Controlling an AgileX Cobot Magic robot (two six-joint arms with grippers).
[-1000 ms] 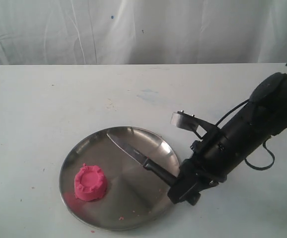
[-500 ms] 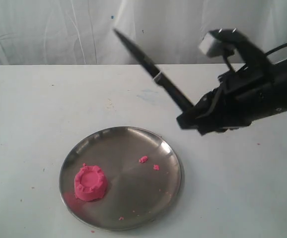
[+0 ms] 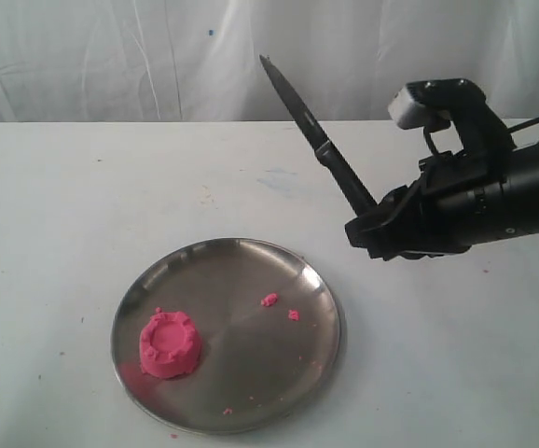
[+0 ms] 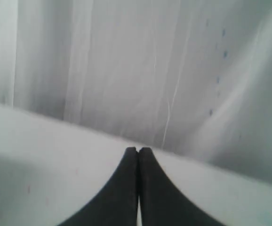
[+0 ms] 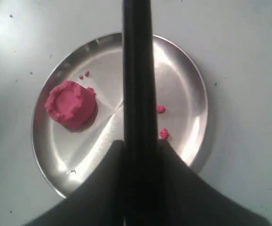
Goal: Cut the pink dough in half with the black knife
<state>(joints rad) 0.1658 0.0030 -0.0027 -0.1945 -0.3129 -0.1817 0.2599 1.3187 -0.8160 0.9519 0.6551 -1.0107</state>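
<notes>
Table (image 3: pixel 64 187): one dough (image 3: pixel 169 344), one knife (image 3: pixel 316 133)

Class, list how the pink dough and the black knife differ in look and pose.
Pink dough is a round puck; black knife is slim and pointed. Dough rests on the steel plate; knife is held aloft, tip up, by the right pincer. Neither touches the table.

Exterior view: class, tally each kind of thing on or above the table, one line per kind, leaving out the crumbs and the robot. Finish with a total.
pink dough: 1
black knife: 1
steel plate: 1
Total: 3
</notes>
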